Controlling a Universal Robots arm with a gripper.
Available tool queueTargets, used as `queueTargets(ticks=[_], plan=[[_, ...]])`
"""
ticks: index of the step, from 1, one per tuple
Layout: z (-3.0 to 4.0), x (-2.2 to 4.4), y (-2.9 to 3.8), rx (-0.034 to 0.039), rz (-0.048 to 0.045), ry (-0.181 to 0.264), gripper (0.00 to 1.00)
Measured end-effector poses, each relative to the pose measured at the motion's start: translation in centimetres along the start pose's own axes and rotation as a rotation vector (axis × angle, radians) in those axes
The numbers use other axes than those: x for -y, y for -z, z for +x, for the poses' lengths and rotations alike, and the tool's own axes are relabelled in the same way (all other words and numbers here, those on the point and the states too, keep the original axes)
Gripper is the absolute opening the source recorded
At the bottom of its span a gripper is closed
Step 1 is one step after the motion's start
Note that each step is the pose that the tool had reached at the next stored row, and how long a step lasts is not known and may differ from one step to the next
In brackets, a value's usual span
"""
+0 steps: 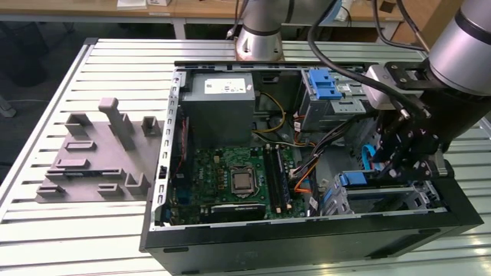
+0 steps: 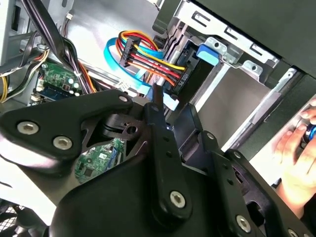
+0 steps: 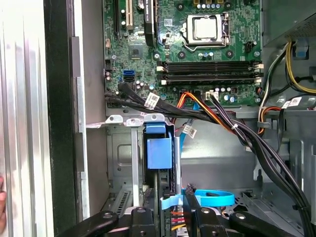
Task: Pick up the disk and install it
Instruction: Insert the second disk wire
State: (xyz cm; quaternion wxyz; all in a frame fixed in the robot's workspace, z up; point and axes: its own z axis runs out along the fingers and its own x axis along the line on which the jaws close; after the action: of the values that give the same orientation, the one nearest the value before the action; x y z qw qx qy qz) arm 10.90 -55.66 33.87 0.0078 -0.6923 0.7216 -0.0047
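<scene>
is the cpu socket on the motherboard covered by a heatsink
No, in the first wrist view the cpu socket on the motherboard sits bare, with no heatsink over it.

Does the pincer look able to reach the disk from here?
Likely yes: the pincer is right at the disk, on edge in the grey cage; the blue cable lies beside it, not across.

Tight around the drive cage, open over the board.

Hemmed in at the gripper (image 1: 403,158) by black cables (image 3: 256,143), a blue ribbon (image 3: 210,198) and the cage (image 3: 129,163); crowded further by the orange plug bundle (image 2: 148,57) near the disk (image 3: 159,153); clear above the motherboard (image 1: 230,178); a hand (image 2: 296,153) just outside the case wall (image 1: 307,241).
</scene>
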Motion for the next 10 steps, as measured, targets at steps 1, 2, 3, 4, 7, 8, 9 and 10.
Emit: queueTargets(ticks=[1,2,3,4,7,8,9,10], plan=[[0.00,0.00,0.09,0.0001,0.0000,0.000,0.36],[0.00,0.00,0.17,0.0001,0.0000,0.000,0.36],[0.00,0.00,0.26,0.0001,0.0000,0.000,0.36],[0.00,0.01,0.36,0.0000,0.0000,0.000,0.36],[-0.01,0.01,0.74,0.0001,0.0000,0.000,0.36],[-0.01,0.02,0.88,0.0001,0.0000,0.000,0.36],[-0.02,0.02,1.02,0.0001,0.0000,0.000,0.36],[-0.02,0.02,1.13,0.0000,0.0000,0.000,0.35]])
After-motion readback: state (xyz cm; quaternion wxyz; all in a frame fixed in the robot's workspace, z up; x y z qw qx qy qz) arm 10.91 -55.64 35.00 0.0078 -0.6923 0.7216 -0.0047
